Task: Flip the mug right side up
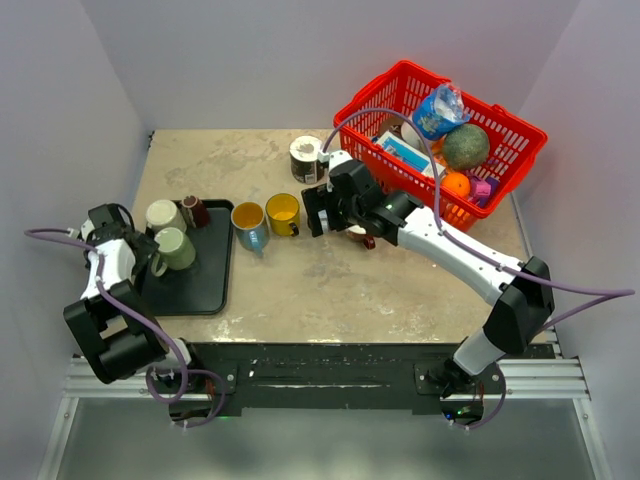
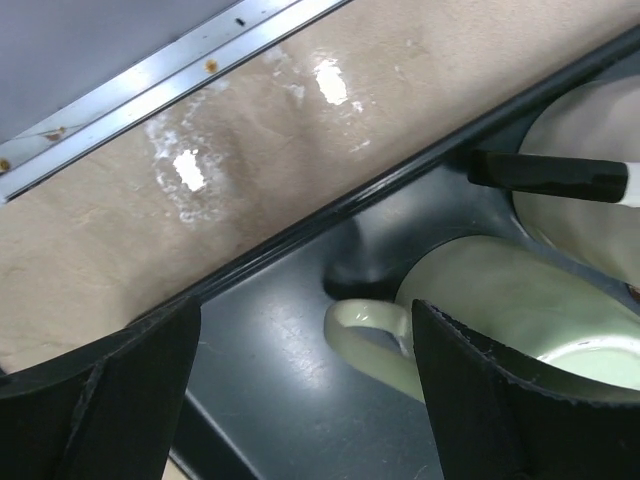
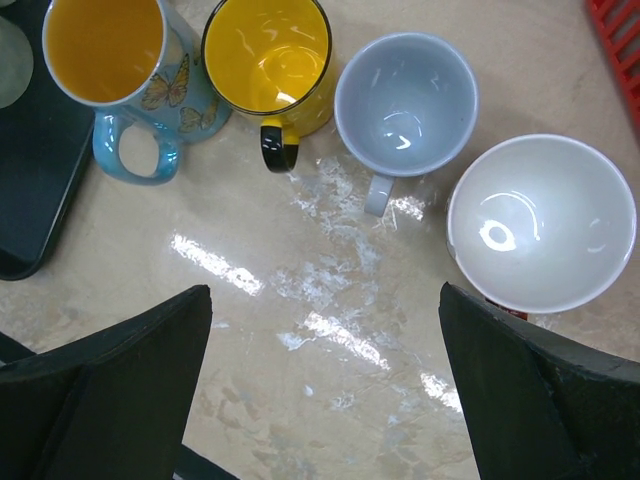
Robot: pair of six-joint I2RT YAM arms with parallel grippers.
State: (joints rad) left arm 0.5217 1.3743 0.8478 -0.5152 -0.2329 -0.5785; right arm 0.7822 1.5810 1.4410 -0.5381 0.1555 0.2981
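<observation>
Notably, the green mug rests on the tray by the desk's left edge, its handle between the left pincer's wide, empty jaws. The right pincer, open and empty, is well apart.

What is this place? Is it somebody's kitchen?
Probably not a kitchen, more like a robot practice booth. Plain white walls box in one beige table, two robot arms are bolted to a metal rail, and a red plastic basket holds groceries.
</observation>
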